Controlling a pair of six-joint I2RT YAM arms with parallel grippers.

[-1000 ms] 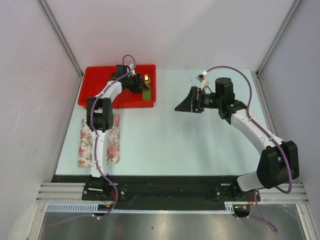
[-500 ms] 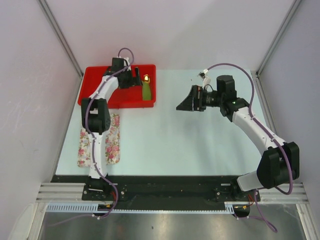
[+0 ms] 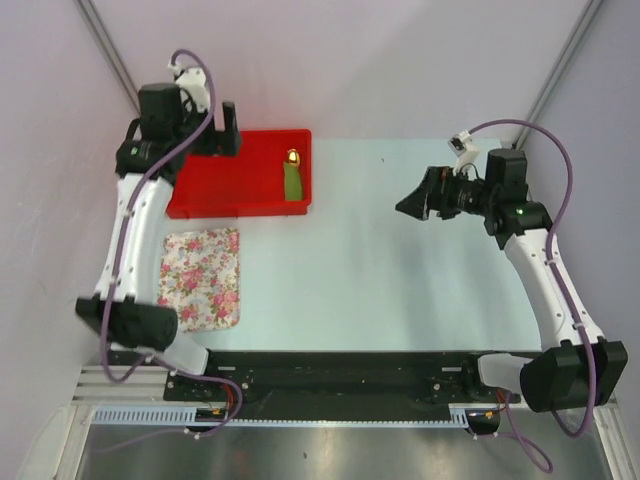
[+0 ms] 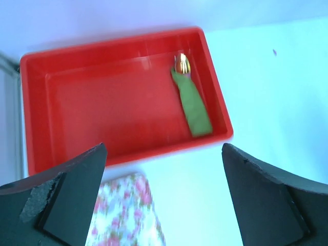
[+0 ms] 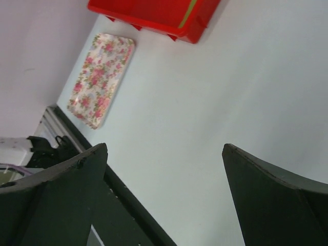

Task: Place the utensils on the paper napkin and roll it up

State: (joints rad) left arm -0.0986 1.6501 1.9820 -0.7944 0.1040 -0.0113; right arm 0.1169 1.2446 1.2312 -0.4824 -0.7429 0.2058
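Observation:
The olive-green paper napkin (image 3: 292,185) lies as a narrow roll at the right end of the red tray (image 3: 225,185). A shiny golden utensil end (image 3: 292,157) sticks out of its far end. Both show in the left wrist view, the roll (image 4: 193,106) and the golden end (image 4: 182,64). No pink-purple utensil is visible. My left gripper (image 3: 205,128) is open and empty, raised above the tray's far left edge. My right gripper (image 3: 418,200) is open and empty, held above the table's right half, far from the tray.
A floral pink and white cloth (image 3: 200,278) lies on the table in front of the tray, also in the left wrist view (image 4: 128,215) and right wrist view (image 5: 102,77). The red tray (image 5: 154,15) sits at the table's far left. Grey walls enclose the table.
My left gripper has let go of the green roll, lifted out of the tray and swung back left. My right arm has pulled back to the right.

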